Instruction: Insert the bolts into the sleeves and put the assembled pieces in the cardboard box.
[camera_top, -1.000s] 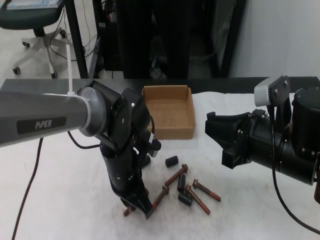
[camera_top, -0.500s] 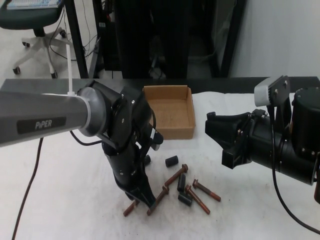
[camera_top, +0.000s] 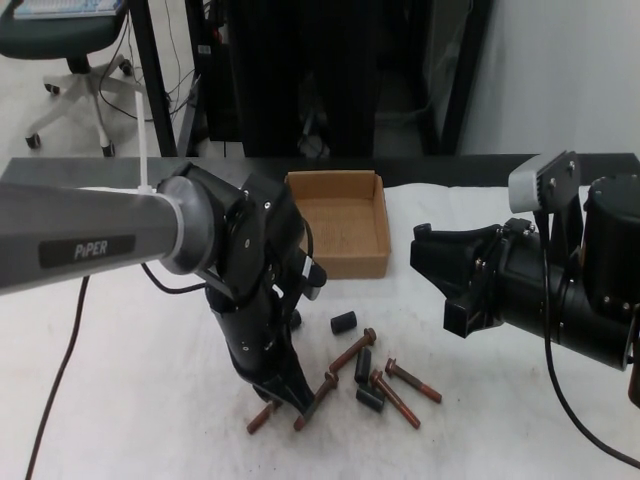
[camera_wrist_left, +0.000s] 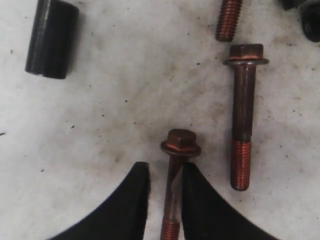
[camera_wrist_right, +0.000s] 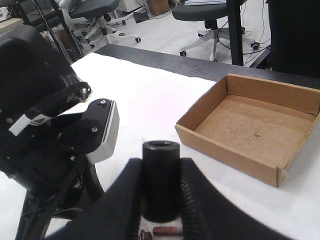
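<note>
My left gripper is down at the white-covered bench, its black fingers closely straddling the shaft of a rusty bolt that lies flat. A thin gap shows on one side of the shaft. A longer bolt lies beside it, and a black sleeve farther off. In the high view this gripper stands among the scattered bolts and sleeves. My right gripper is shut on an upright black sleeve, held above the bench to the right of the cardboard box.
The open, empty cardboard box sits at the back middle of the bench. More bolts and a sleeve lie in front of it. The left arm stands tall next to the box. Office chairs and a dark desk stand behind.
The left gripper has shifted a little right and up, uncovering a bolt at its lower left. The right arm with its sleeve has not moved.
</note>
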